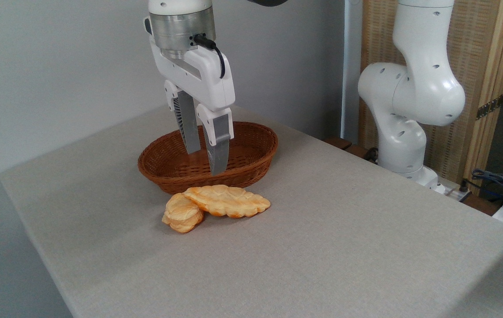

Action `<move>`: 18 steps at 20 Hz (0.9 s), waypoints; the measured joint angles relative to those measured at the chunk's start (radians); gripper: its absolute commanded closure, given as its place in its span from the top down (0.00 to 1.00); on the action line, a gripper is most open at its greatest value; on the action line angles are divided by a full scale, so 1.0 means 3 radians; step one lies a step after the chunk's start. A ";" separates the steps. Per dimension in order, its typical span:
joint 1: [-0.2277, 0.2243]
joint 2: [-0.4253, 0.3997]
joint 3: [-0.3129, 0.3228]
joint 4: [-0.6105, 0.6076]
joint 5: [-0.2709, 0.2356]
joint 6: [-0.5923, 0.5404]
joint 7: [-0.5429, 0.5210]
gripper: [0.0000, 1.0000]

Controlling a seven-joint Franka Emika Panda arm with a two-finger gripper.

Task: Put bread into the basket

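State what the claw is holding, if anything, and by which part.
Nothing. The claw hangs empty, fully open; the bread lies on the table.

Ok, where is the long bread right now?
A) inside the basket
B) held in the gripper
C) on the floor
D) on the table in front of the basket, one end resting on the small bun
D: the long bread lies on the table in front of the basket, its left end overlapping the small bun; the gripper hangs empty above.
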 measured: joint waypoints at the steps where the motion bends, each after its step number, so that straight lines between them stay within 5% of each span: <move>1: 0.0000 0.0000 0.0000 0.0000 0.0000 -0.0005 0.0000 1.00; 18: 0.0004 0.0000 0.0006 0.0000 0.0000 -0.0120 0.0000 1.00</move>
